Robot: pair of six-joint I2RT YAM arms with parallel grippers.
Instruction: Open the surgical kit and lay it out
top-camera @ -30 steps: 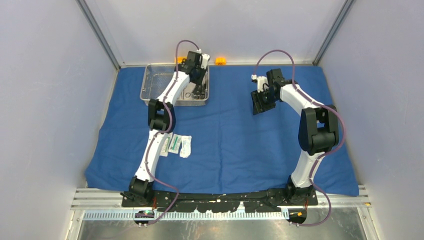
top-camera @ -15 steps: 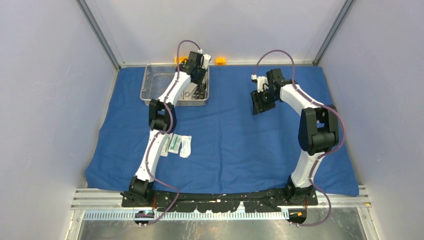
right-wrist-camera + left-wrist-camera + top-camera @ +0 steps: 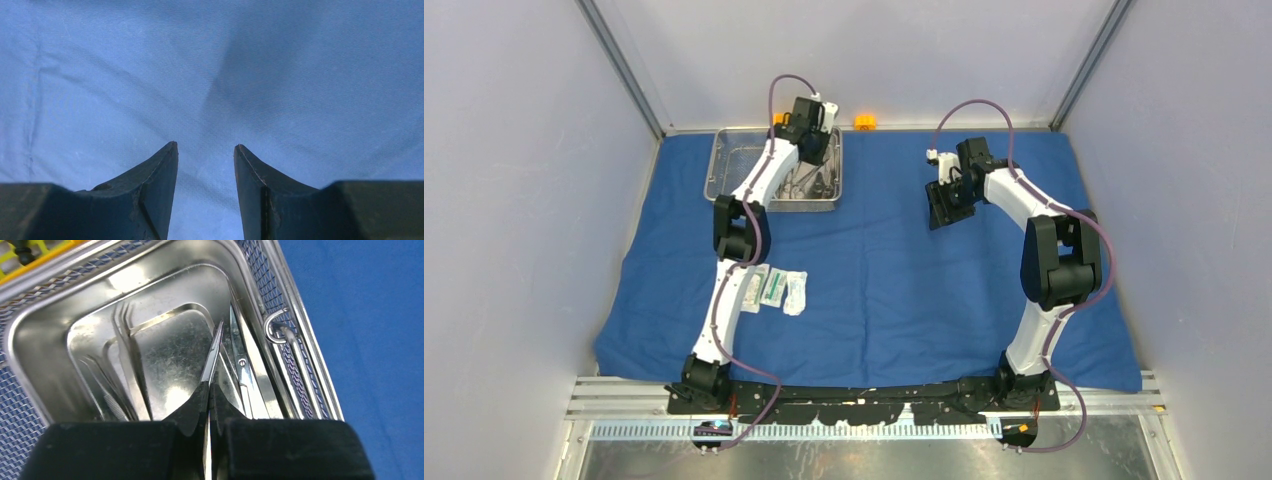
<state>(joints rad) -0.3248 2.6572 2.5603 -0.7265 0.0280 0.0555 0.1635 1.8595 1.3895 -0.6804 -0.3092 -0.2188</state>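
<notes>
The left gripper (image 3: pixel 209 392) reaches into the tray (image 3: pixel 165 347), which sits inside the mesh basket (image 3: pixel 300 335) at the far left corner of the blue cloth (image 3: pixel 904 290). Its fingers are pressed together on a thin steel tool (image 3: pixel 212 355) whose pointed end sticks out past the fingertips (forceps by the look of it, though the grip hides the rest). A pair of scissors (image 3: pixel 243 375) lies just beside it along the tray's right wall.

The tool is probably light and stiff, and its polished surface is likely slippery. In so narrow a pinch it could swivel or slide. A hold across the flat of the shaft near its middle should steady it better than one near an end. A straight lift would keep the tip off the tray wall and the scissors. The point could also snag the soft cloth when the tool is set down.

The right gripper (image 3: pixel 206 150) hovers over bare cloth on the far right side, fingers spread with nothing between them. The three packets (image 3: pixel 774 288) lie side by side on the cloth beside the left arm, well apart from the basket.
</notes>
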